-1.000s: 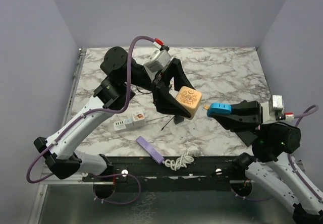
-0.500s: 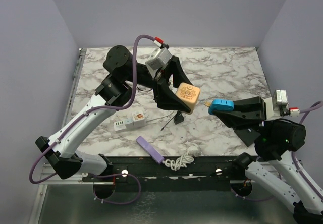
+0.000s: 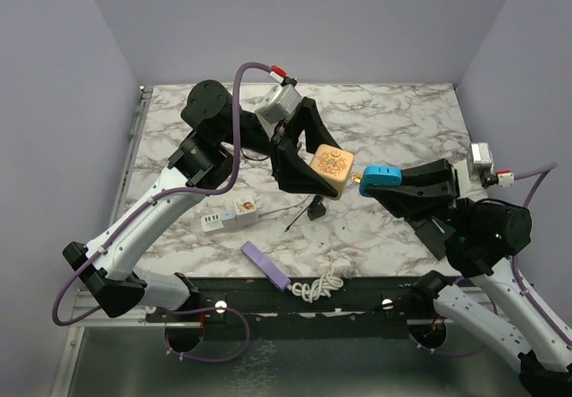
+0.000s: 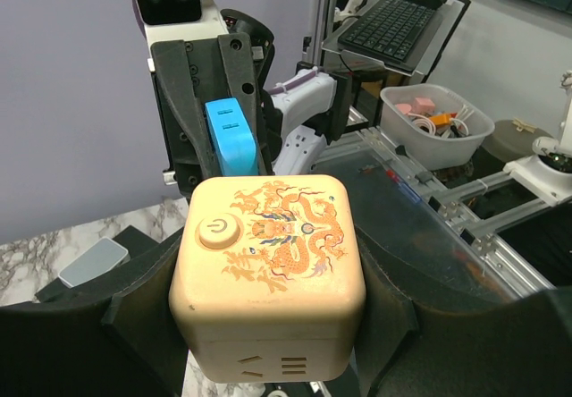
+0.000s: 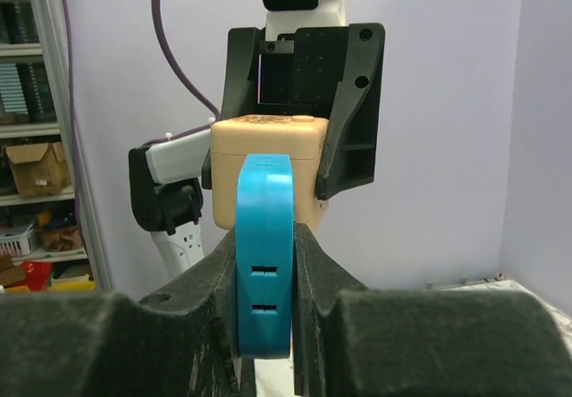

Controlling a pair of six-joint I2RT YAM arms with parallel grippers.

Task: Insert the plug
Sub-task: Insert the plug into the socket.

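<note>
My left gripper (image 3: 315, 175) is shut on a cream cube socket (image 3: 329, 170) with an orange dragon print and a power button, held above the marble table. In the left wrist view the cube (image 4: 268, 281) fills the jaws. My right gripper (image 3: 386, 185) is shut on a blue plug adapter (image 3: 380, 181), whose metal prongs point at the cube's right face, a small gap apart. In the right wrist view the blue plug (image 5: 264, 254) sits upright between the pads, with the cube (image 5: 268, 160) right behind it. The blue plug also shows in the left wrist view (image 4: 231, 136).
On the table (image 3: 393, 129) lie a white power strip (image 3: 230, 217), a purple flat bar (image 3: 265, 266), a coiled white cord (image 3: 320, 282) at the front edge and a small black part (image 3: 316, 210) below the cube.
My right gripper has moved left with the blue plug, closing the gap to the cube. My left gripper has shifted slightly with the cube.
</note>
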